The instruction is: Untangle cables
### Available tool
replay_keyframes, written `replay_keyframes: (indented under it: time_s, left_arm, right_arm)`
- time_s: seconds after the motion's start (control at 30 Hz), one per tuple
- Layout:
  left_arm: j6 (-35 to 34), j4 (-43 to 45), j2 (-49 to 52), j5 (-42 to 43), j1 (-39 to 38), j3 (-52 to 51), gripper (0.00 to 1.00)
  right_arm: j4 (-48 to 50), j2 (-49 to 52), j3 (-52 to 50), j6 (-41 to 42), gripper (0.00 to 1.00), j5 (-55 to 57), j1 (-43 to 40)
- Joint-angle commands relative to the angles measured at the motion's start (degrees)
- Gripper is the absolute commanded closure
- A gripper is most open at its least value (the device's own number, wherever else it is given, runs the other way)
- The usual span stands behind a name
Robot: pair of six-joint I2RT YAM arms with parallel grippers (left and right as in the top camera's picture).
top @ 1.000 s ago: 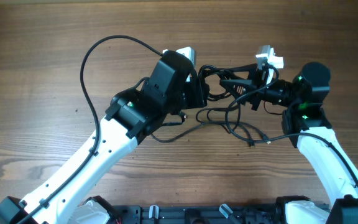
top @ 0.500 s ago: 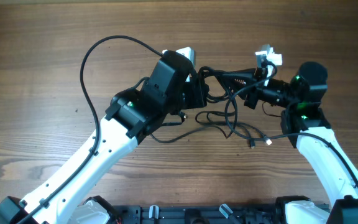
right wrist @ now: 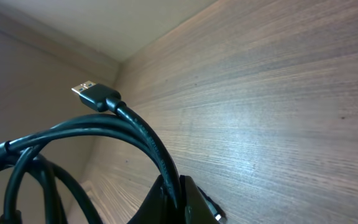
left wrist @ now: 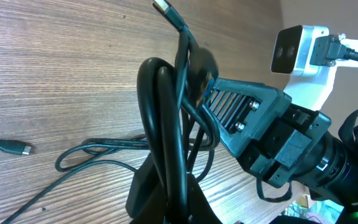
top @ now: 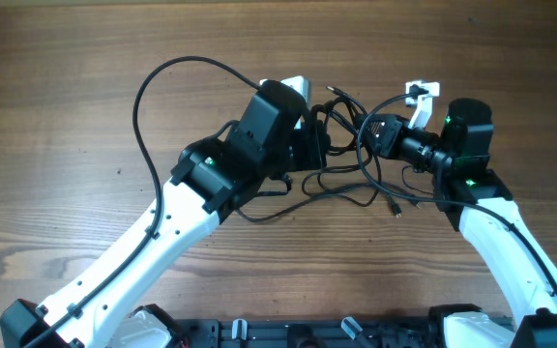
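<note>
cables (top: 344,130): bunch held up off the desk (top: 85,77) between the two arms, loose tails lying on the wood below
left fingers (left wrist: 166,200): clenched on several looped strands, looks like the anchor side
right fingers (right wrist: 174,199): clamped on one strand just beside the knot, likely to draw it out of the loops
why so close: short slack between grips, so the knot is workable
left wrist only: right ribbed pad (left wrist: 229,111) against the bundle, small plug (left wrist: 20,148) free on desk
right wrist only: USB plug (right wrist: 91,91) poking up free
overhead only: how the tails lie; grip state unreadable there
</note>
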Motion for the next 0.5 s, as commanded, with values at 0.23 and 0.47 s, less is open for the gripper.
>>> replay_keyframes:
  time_s: [0.23, 0.47]
  left_arm:
    - [1.2, -0.6, -2.1, 0.0, 0.3, 0.4, 0.96]
    - [1.1, -2.0, -2.1, -0.7, 0.3, 0.4, 0.96]
  right_arm:
    - [-3.5, 0.9, -0.3, 7.3, 0.93, 12.4, -1.6]
    - [-7.2, 0.9, -0.3, 19.1, 0.96, 11.5, -1.6]
